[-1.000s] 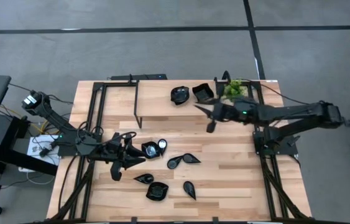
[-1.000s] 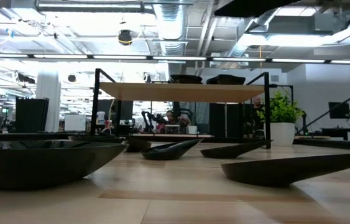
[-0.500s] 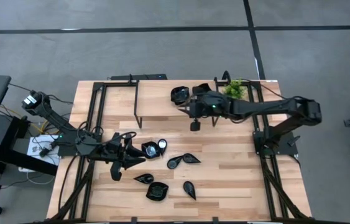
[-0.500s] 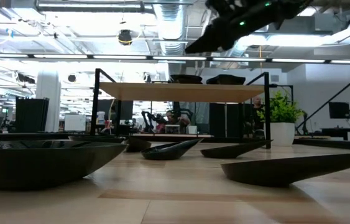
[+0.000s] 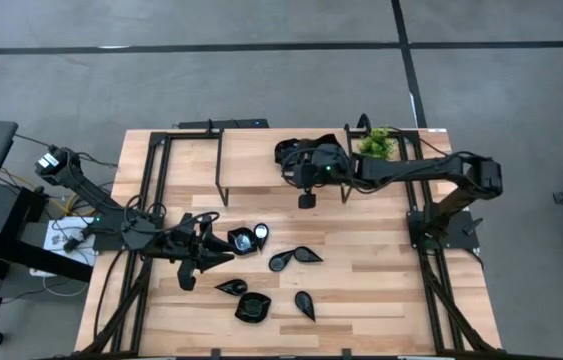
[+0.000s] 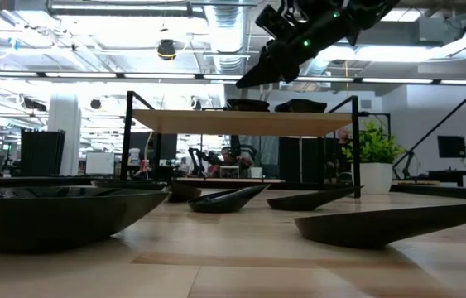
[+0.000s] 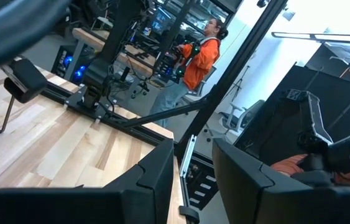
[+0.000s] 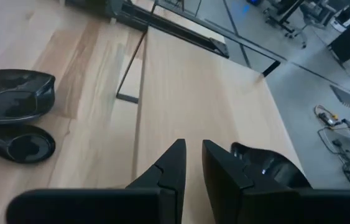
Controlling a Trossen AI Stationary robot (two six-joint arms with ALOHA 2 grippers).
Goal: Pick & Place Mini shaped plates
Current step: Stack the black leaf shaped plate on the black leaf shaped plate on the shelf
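Several glossy black mini plates [image 5: 252, 307] lie on the wooden table's near half. Two more rest on the raised wooden shelf [image 5: 251, 170]: one [image 5: 283, 152] shows beside my right gripper, and it also shows in the right wrist view [image 8: 265, 171]. The other [image 6: 299, 105] sits farther right. My right gripper [image 5: 291, 168] hangs above the shelf [image 6: 245, 80], tipped slightly down. Its fingers [image 8: 193, 152] stand a narrow gap apart with only wood showing between them. My left gripper [image 5: 223, 245] waits level above the table's left part. It is open [image 7: 193, 162] with nothing between its fingers.
A small green potted plant [image 5: 376, 143] stands at the shelf's right end. Black frame rails [image 5: 156, 170] run along both sides of the table. A person in an orange top [image 7: 196, 56] stands in the room beyond the table.
My right gripper has travelled toward the table's left edge over the shelf. It has sunk a little and tipped its fingers downward, and most of the move came in the first half second. Its finger gap looks unchanged.
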